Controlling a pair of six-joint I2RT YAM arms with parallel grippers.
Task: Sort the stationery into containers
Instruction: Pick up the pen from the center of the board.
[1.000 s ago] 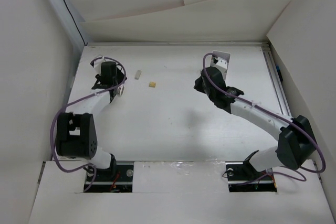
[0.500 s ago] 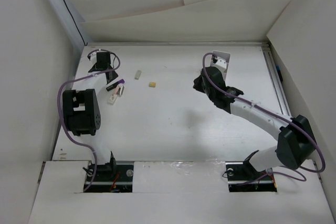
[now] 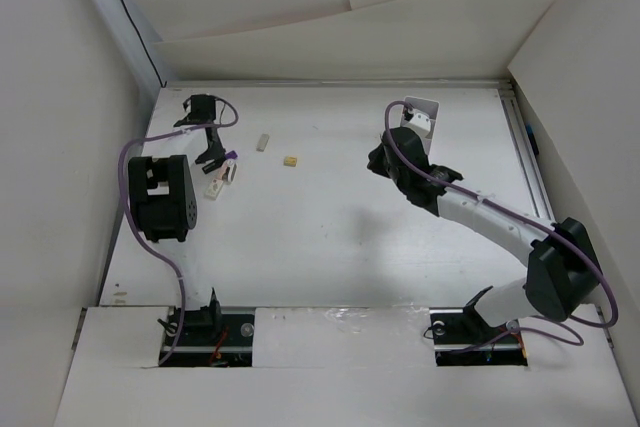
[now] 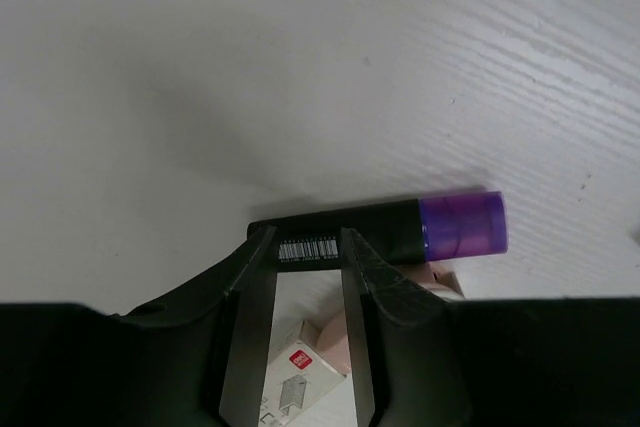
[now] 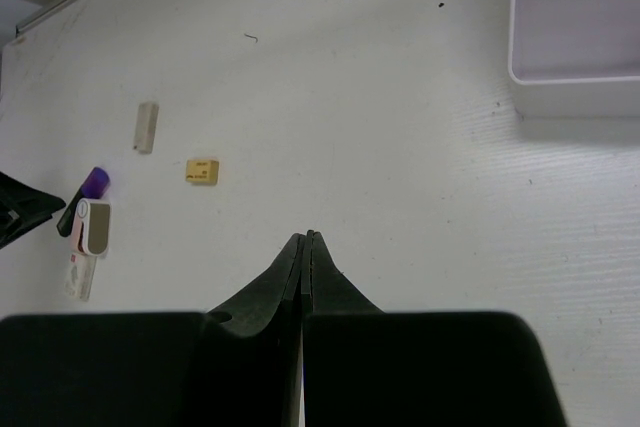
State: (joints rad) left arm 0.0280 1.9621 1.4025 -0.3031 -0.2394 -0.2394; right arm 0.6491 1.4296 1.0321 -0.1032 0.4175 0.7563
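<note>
**Picking up the purple marker at the far left of the bench**

We are working on the pick-up step of the sorting. The left fingers (image 4: 305,252) are standing narrow. Their tips are lying over the black barrel of the short purple-capped highlighter marker (image 4: 440,229), just where its barcode label is showing in the gap. The marker is lying crosswise to that gap on the white bench (image 4: 300,67), with its purple cap reaching out past one finger. We are not able to tell whether the fingers are clamping it or only resting on it. Just beside it, under the fingers, a small white packet with a red mark (image 4: 298,372) and something pale pink are lying.

The right fingers (image 5: 303,239) are pressed flat together and holding nothing. They are hovering near the white thin-walled plastic box (image 5: 580,97), which is sitting on the far right of the bench, well apart from the marker. A small tan eraser-like block (image 5: 202,170) and a short beige stick (image 5: 146,127) are lying between the two arms.

We are judging that the next move calls first for a sure hold. Since the barrel is running across the gap, the wrist may need turning so that the fingers close across it. After that we are looking at a lift clear of the white packet, a carry across the bench to the box, and a release into one compartment.
</note>
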